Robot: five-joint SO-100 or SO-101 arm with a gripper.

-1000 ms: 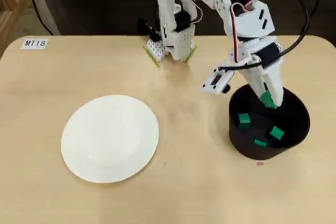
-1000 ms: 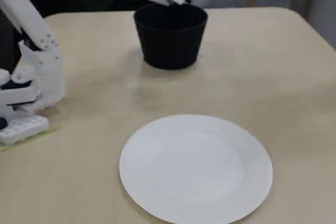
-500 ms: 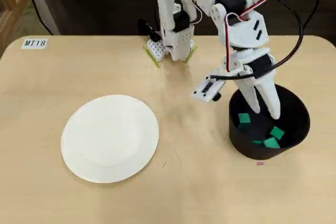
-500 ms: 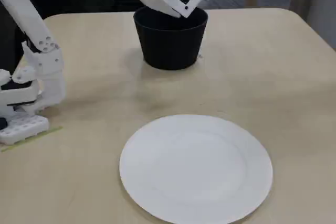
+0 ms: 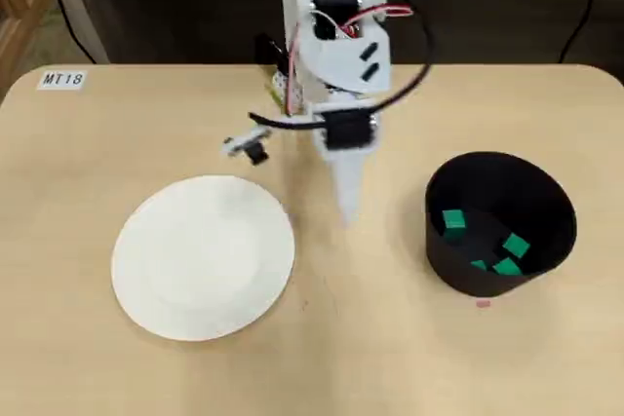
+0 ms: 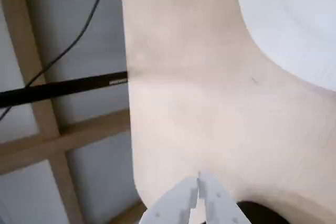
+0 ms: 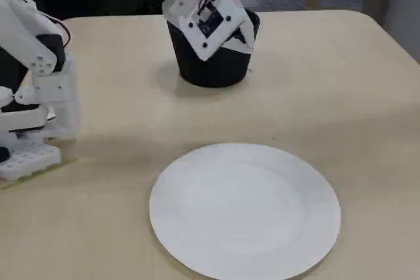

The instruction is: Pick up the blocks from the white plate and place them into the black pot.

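The white plate [image 5: 203, 258] lies empty at the left of the overhead view and fills the front of the fixed view [image 7: 246, 211]; its rim shows at the top right of the wrist view [image 6: 294, 24]. The black pot [image 5: 546, 204] stands at the right, with several green blocks [image 5: 452, 222] on its floor. My gripper [image 5: 345, 213] hangs over bare table between plate and pot, its fingers pressed together and holding nothing. The wrist view shows the shut fingertips [image 6: 199, 181] above the tabletop. In the fixed view my wrist covers part of the pot [image 7: 216, 70].
The arm's base [image 5: 292, 94] sits at the table's back edge, at the left in the fixed view [image 7: 33, 129]. A label reading MT18 [image 5: 64, 79] is at the back left corner. The wrist view shows the table's edge [image 6: 128, 129] with floor beyond.
The gripper held a green block over the pot, opened and dropped it in. It has since swung left out of the pot to the table between pot and plate, and shut.
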